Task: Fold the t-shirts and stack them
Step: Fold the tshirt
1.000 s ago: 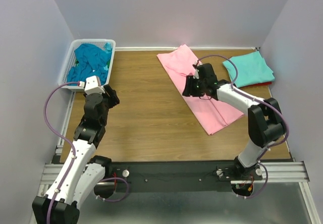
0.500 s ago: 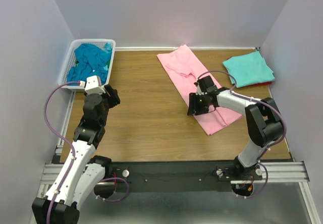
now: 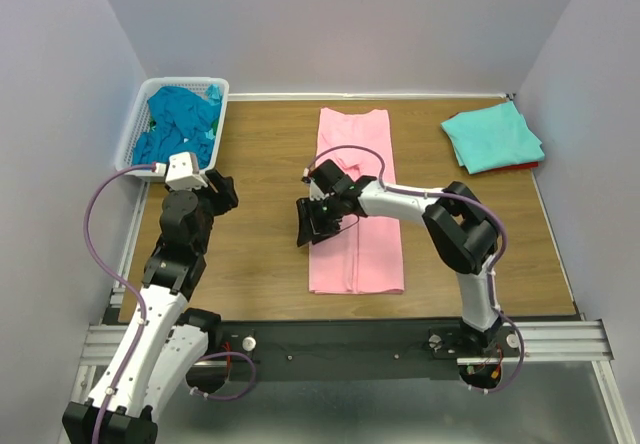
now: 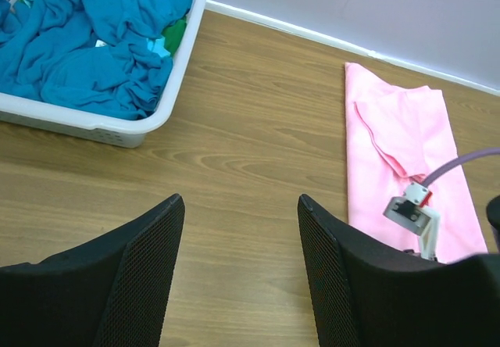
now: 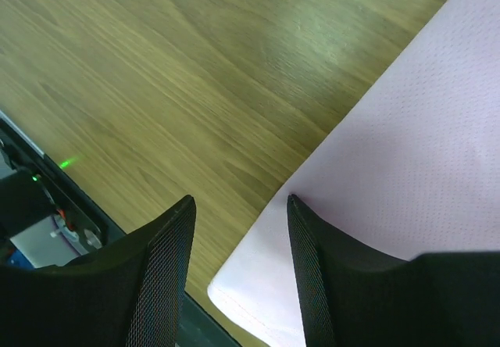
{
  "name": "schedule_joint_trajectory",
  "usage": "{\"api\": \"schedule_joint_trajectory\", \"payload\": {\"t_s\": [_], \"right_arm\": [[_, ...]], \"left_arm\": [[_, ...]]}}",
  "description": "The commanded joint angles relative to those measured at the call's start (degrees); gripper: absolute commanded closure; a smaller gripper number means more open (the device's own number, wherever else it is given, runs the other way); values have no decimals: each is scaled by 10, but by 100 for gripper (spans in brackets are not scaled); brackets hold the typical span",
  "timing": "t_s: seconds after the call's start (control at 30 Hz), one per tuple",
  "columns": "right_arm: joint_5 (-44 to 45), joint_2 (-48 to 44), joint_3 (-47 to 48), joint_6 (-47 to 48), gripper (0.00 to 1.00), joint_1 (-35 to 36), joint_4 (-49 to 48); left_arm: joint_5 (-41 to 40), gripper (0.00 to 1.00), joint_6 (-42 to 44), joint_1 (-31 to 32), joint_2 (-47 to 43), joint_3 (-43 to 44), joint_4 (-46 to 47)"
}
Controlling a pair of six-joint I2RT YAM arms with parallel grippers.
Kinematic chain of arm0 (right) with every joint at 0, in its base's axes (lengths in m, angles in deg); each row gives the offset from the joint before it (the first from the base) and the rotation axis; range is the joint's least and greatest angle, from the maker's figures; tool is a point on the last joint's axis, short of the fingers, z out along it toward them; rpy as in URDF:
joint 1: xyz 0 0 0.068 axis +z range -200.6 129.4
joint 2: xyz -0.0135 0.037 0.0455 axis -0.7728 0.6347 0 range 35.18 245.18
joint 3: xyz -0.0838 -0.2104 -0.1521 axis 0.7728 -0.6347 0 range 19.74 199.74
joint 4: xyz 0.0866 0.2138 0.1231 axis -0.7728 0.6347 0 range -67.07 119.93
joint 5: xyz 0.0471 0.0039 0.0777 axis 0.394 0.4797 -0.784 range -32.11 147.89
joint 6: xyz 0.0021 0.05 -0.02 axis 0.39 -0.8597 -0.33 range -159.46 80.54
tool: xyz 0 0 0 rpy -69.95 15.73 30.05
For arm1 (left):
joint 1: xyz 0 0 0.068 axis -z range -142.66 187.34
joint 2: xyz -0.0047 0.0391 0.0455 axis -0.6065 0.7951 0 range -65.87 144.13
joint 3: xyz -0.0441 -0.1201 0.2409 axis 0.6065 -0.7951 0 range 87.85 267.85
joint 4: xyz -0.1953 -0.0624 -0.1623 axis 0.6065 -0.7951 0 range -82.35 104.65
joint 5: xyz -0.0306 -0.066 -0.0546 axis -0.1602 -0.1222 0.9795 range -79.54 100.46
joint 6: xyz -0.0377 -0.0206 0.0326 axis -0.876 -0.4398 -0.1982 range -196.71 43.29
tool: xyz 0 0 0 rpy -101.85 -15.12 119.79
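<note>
The light pink t-shirt (image 3: 357, 204) lies in a long folded strip down the middle of the table; it also shows in the left wrist view (image 4: 402, 155) and the right wrist view (image 5: 406, 167). My right gripper (image 3: 306, 224) is open and empty at the strip's left edge, over its near left part (image 5: 238, 206). My left gripper (image 3: 222, 192) is open and empty over bare wood left of the shirt (image 4: 238, 206). A folded light aqua t-shirt (image 3: 494, 136) lies at the back right on a red one (image 3: 520, 167). Teal-blue shirts (image 3: 178, 124) fill the basket.
The white lattice basket (image 3: 132, 134) stands at the back left, also in the left wrist view (image 4: 168, 105). The table's front rail (image 3: 350, 339) runs along the near edge. The walls close the table in on three sides.
The pink shirt, lying diagonally at the back right before, now lies straight in the table's middle. My right gripper moved left and nearer with it. The left arm barely moved.
</note>
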State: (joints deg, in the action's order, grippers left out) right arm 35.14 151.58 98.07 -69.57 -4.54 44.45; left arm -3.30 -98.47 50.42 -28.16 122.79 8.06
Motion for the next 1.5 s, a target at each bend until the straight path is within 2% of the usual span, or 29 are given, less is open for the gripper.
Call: {"api": "schedule_joint_trajectory", "payload": {"t_s": [0.0,0.03,0.17,0.3,0.33,0.47,0.6,0.73,1.0,1.17,1.47], "right_arm": [[40,-8,37,-29,42,-4,13],[61,-22,36,-28,42,-4,14],[110,-118,-3,-19,40,-14,46],[173,-227,-103,-16,40,-54,97],[196,-256,-154,-17,39,-61,107],[225,-360,-255,-39,39,-84,165],[266,-426,-318,-64,37,-86,198],[258,-444,-356,-72,37,-94,201],[245,-423,-380,-66,38,-94,199],[231,-411,-386,-59,46,-94,195],[180,-395,-398,-58,54,-94,198]], "left_arm": [[33,30,14,-3,-12,-15,17],[34,25,12,-3,-11,-18,18],[67,24,9,-3,17,-15,13],[135,24,8,-1,80,26,-38],[158,24,-1,5,104,44,-51],[216,24,-27,53,152,65,-101],[212,24,-47,106,202,82,-152],[214,24,-64,144,243,82,-188],[209,24,-101,213,266,73,-211],[208,27,-111,237,279,75,-219],[208,29,-117,266,296,90,-236]]}}
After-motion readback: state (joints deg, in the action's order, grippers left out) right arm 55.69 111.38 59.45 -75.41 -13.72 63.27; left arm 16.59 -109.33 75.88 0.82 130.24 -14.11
